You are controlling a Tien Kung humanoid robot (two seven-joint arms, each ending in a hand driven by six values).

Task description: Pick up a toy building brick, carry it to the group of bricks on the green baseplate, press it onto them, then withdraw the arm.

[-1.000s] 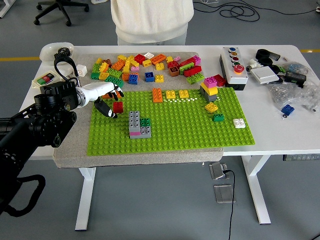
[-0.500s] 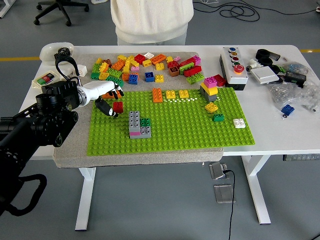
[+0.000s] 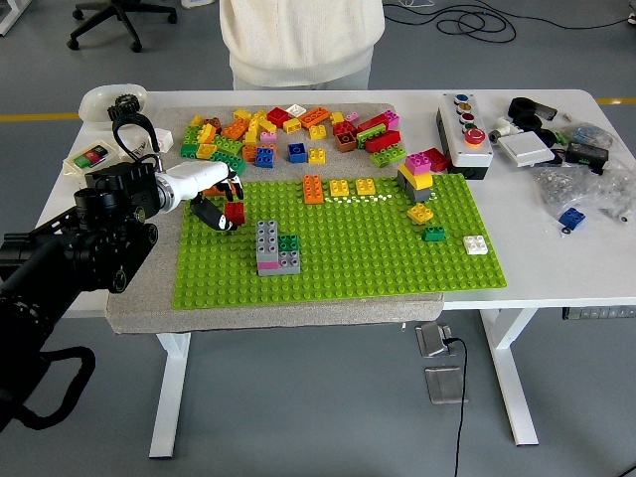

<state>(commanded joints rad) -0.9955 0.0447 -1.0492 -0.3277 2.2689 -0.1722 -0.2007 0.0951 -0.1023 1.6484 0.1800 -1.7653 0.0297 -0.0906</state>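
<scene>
The robot's left hand (image 3: 214, 194), white-shelled with black fingertips, is closing around a small red plastic brick (image 3: 235, 211) at the left side of the flat green studded baseplate (image 3: 338, 248). The brick sits on the plate's upper-left area, not yet lifted. The right hand is not in view.

The likely target, a grey stack of bricks with a pink strip at its base and a small dark green brick beside it (image 3: 276, 248), stands close by, to the right of and nearer than the red brick.

Risks from here, as I judge them: the grip looks set to be a fingertip pinch, so the brick could twist or slip during the carry. If it arrives tilted or out of line with the studs, pressing would not seat it and could push the grey stack sideways or topple it. The fingers could also catch the green brick beside the stack on withdrawal.

The loose pile of coloured bricks (image 3: 288, 129) lies on the grey mat at the far side of the white surface (image 3: 556, 268). A person in a cream top (image 3: 301, 40) stands beyond it.

No brand, label or writing can be read at this size.
</scene>
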